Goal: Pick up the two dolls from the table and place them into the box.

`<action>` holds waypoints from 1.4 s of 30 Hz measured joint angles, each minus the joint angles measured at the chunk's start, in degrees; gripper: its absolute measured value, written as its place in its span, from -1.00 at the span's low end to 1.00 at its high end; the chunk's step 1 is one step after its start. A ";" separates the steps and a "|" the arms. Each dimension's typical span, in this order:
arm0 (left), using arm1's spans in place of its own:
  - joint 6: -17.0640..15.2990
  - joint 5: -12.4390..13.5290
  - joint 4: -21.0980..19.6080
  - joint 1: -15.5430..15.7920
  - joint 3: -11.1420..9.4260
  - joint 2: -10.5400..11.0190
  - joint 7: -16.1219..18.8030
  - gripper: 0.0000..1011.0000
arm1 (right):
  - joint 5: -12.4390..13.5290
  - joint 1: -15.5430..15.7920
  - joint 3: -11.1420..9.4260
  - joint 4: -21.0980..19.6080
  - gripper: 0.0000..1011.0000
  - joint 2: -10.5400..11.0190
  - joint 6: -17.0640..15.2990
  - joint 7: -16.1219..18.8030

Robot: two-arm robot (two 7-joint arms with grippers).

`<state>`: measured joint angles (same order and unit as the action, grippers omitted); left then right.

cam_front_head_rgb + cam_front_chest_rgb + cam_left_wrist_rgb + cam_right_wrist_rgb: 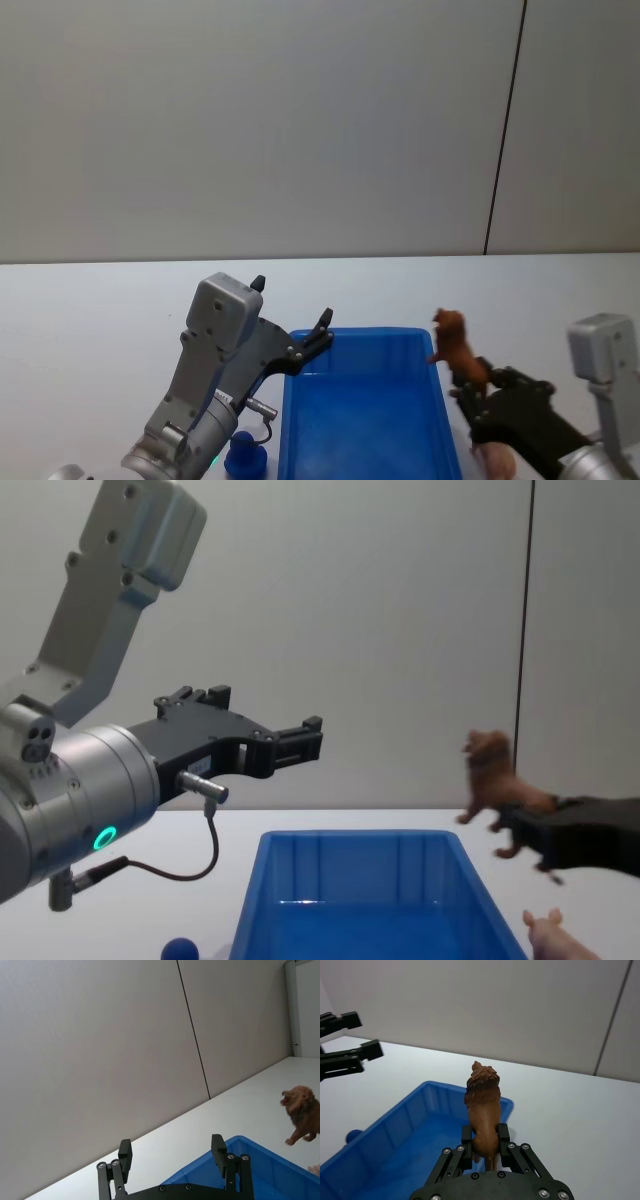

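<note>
Head view: the right gripper (468, 385) holds the brown doll (455, 348) aloft near the box's (368, 334) right rim; the left gripper (322, 332) hovers by the left rim.
Left wrist view: its jaws stand wide and empty.
Right wrist view: the doll should travel inward over the floor before release.
Chest view: the pig (556, 936) lies on the table (380, 820) beside the box.
</note>
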<state>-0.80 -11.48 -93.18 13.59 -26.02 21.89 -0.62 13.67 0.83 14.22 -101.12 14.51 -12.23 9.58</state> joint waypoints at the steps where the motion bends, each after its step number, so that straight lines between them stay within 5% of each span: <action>1: 0.00 0.00 0.00 0.00 0.00 0.00 0.00 0.98 | 0.00 -0.35 0.19 0.40 -0.44 -0.29 -0.11 0.63; 13: 0.00 0.00 0.00 0.00 0.00 0.00 0.00 0.98 | -0.81 -4.38 2.21 5.99 -0.39 -3.57 -1.01 6.07; 22: 0.00 0.00 0.00 0.00 0.00 0.00 0.00 0.98 | -1.29 -5.95 2.80 8.05 0.20 -4.70 -1.29 7.10; 34: 0.00 0.00 0.00 0.00 0.00 0.00 0.00 0.98 | -1.51 -5.29 2.48 6.86 0.90 -4.29 -0.82 4.10; 42: 0.00 0.00 0.00 0.00 0.00 0.00 0.00 0.98 | -1.31 -3.05 1.69 3.83 0.98 -2.92 -0.64 -0.05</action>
<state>-0.80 -11.48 -93.17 13.58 -26.02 21.89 -0.62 12.36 -2.22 15.91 -97.29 11.59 -12.86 9.53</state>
